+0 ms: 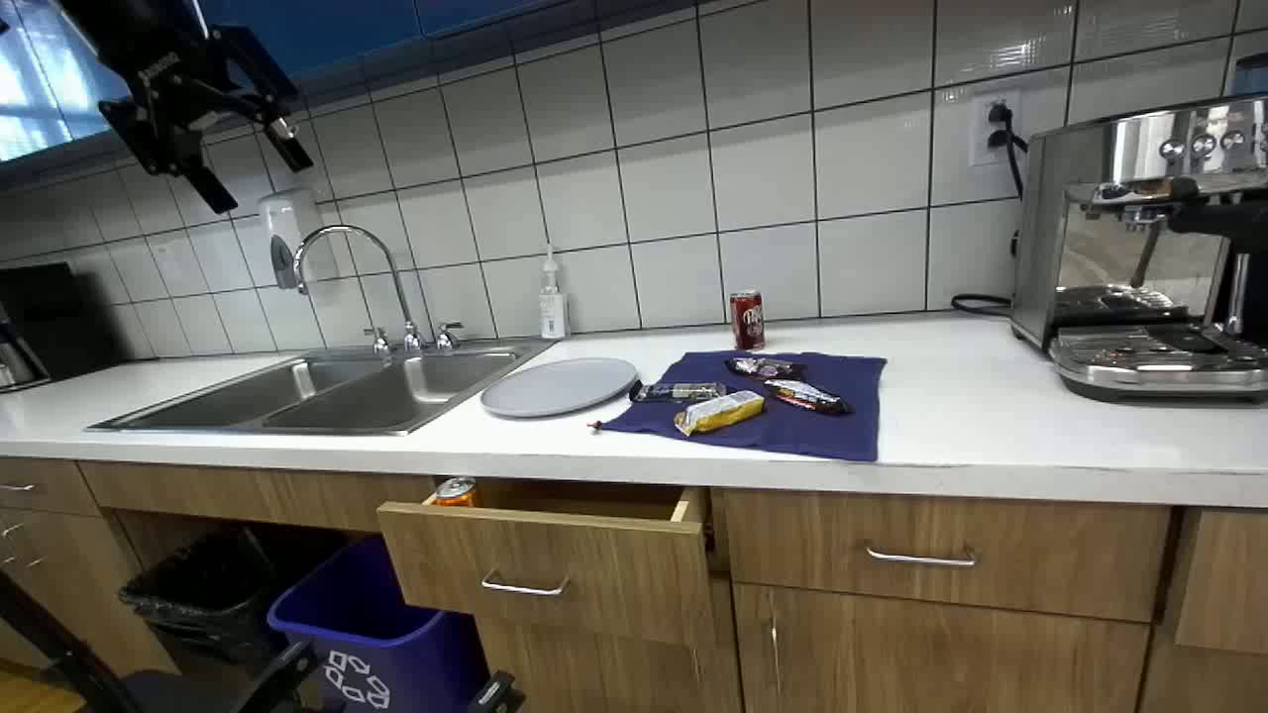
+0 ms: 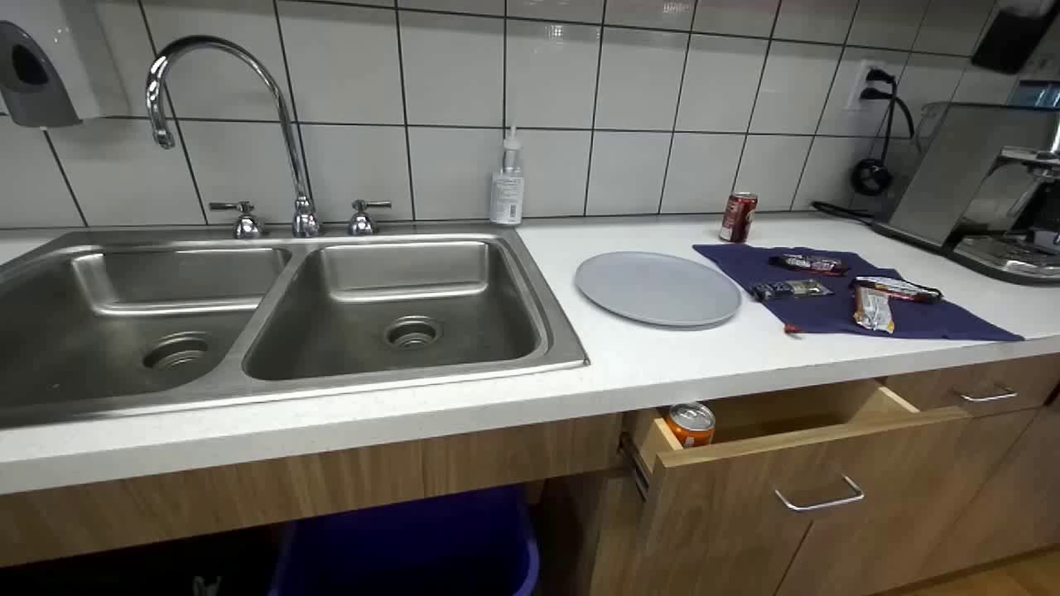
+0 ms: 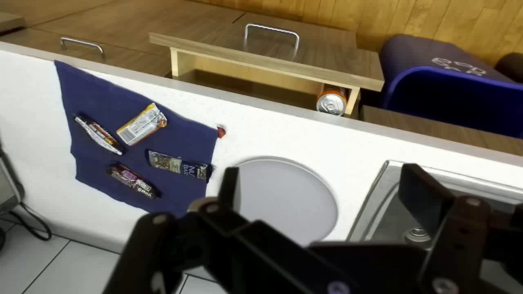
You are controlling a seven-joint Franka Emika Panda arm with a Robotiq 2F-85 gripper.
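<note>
In the wrist view, the nut bar [image 3: 177,165] lies nine-thirty to three-thirty. The drawer [image 3: 261,61] holds an orange can [image 3: 331,102]; the gripper [image 3: 320,179] gapes.

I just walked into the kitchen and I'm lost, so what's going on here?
A robot gripper hangs open above the counter, holding nothing. Four wrapped bars lie on a navy cloth, with a gray plate beside it and a red can on its wall side. Below, a drawer stands open with an orange can inside.
</note>
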